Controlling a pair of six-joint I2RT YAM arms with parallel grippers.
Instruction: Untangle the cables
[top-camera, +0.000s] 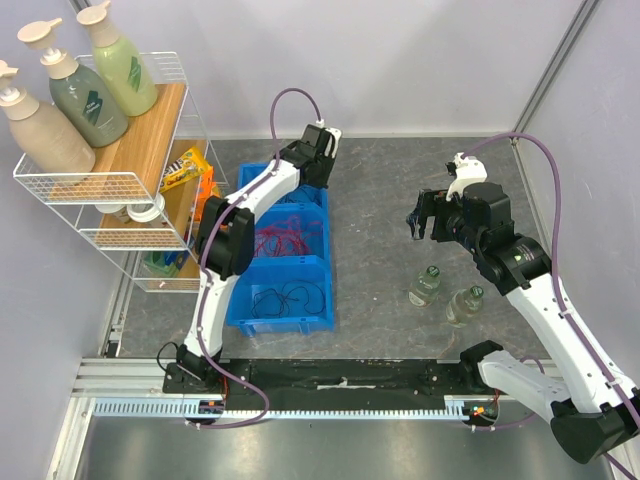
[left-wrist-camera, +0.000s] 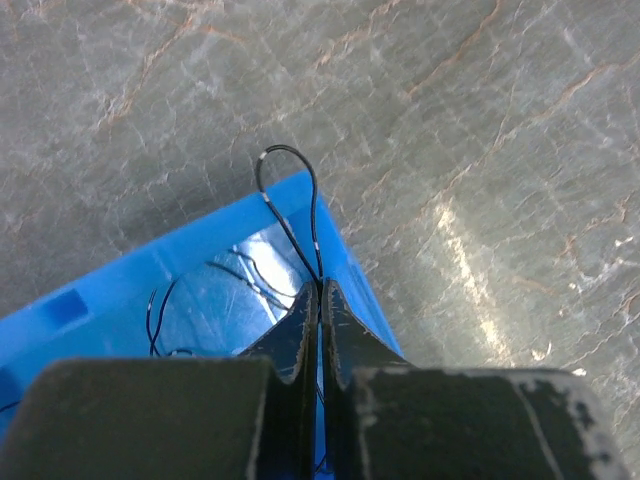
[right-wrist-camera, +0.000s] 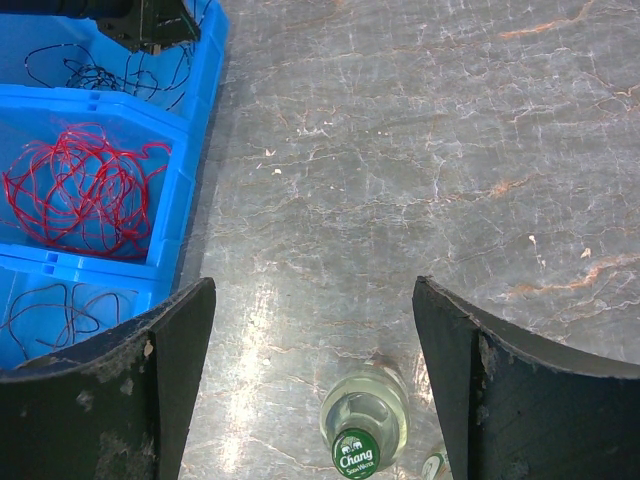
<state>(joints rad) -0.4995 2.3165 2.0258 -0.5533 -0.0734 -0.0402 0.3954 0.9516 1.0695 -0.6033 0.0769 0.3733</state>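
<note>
The left gripper (left-wrist-camera: 320, 290) pinches a thin black cable (left-wrist-camera: 290, 195) looping over the glossy blue bin (left-wrist-camera: 100, 300). The right wrist and top views show the red tangle (right-wrist-camera: 85, 185) clearly; the right gripper (right-wrist-camera: 315, 330) gapes

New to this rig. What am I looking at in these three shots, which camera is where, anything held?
Two white robot arms are bolted at a grey marbled table's near edge. The overhead view comes from a fixed camera; the other two sit on the wrists. The left gripper is shut on a thin black cable looping above the blue plastic bin, which has three compartments: black cables at both ends, a red cable tangle in the middle. The right gripper hangs open above clear green-capped bottles. A wire shelf holds pump bottles.
</note>
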